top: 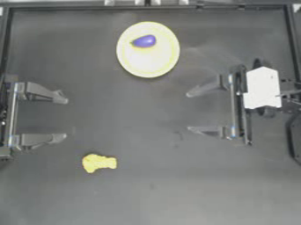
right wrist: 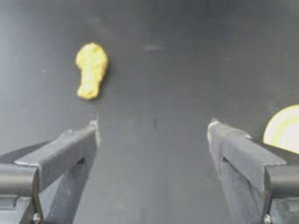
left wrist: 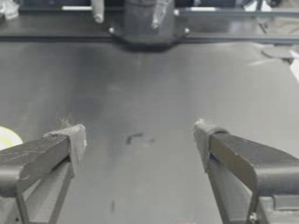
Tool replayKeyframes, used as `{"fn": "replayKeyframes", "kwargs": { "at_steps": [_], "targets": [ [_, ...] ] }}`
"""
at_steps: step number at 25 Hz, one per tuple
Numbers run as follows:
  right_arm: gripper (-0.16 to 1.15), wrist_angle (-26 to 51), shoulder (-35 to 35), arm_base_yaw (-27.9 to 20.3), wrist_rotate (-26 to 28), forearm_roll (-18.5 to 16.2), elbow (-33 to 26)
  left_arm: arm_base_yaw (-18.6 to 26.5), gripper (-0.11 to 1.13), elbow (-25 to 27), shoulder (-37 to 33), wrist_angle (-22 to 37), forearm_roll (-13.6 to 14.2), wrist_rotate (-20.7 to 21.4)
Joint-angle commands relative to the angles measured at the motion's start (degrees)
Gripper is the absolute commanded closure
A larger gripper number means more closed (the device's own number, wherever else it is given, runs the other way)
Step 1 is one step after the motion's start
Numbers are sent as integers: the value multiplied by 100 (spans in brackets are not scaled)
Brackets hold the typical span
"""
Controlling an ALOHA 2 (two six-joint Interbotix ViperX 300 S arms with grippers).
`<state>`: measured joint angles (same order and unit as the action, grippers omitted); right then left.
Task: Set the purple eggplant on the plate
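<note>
The purple eggplant (top: 144, 41) lies on the pale yellow plate (top: 159, 63), in its far half, at the back middle of the table. My right gripper (top: 189, 111) is open at the right side, drawn back from the plate, nothing between its jaws. In the right wrist view the gripper (right wrist: 153, 124) stands wide over bare table, with an edge of the plate (right wrist: 284, 129) beside one jaw. My left gripper (top: 63, 117) is open at the left edge; its own view shows the gripper (left wrist: 137, 129) empty and a sliver of the plate (left wrist: 7, 138).
A lumpy yellow object (top: 98, 163) lies at the front left of the table; it also appears in the right wrist view, where the lumpy yellow object (right wrist: 90, 70) is well beyond the jaws. A frame rail (top: 147, 5) runs along the back edge.
</note>
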<state>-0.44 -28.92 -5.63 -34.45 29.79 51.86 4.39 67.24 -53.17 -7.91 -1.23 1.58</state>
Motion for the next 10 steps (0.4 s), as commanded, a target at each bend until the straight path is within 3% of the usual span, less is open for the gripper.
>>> {"fn": "replayKeyframes", "kwargs": {
  "at_steps": [1, 10],
  "targets": [
    [-3, -193, -272, 9, 0, 97, 132, 9, -1, -62, 0, -18, 9, 18],
    [-3, -299, -633, 44, 0, 158, 413, 9, -1, 26, -62, 79, 9, 18]
  ]
}}
